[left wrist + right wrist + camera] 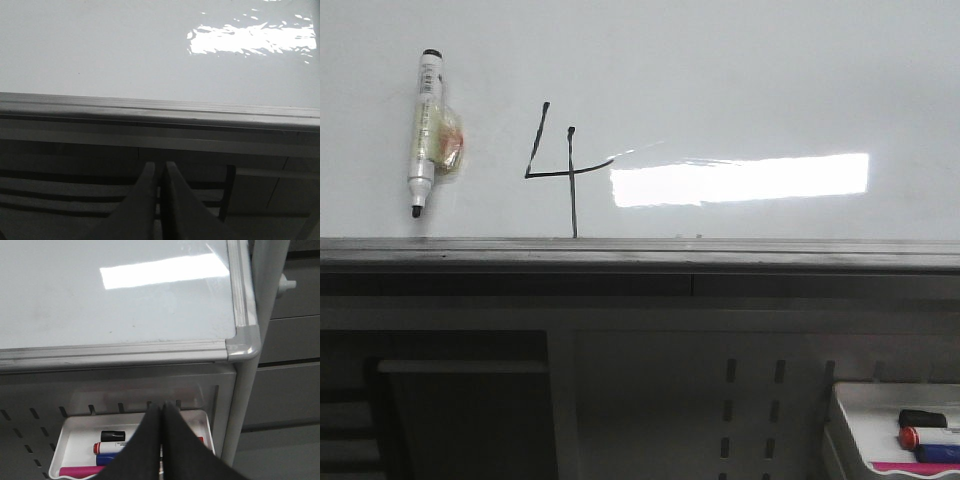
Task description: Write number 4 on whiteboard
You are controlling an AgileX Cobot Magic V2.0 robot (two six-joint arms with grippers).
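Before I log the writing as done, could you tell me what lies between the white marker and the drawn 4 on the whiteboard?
Only bare glossy whiteboard lies between the white black-capped marker and the black hand-drawn 4, front view.

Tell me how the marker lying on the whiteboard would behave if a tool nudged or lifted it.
The marker has a round barrel on the glossy whiteboard, so a sideways nudge would probably slide or roll it. The crumpled yellowish wrap around its middle may hinder rolling and make a grip there less sure. It looks stiff and likely light. Its tip appears uncapped, so dragging could leave marks.
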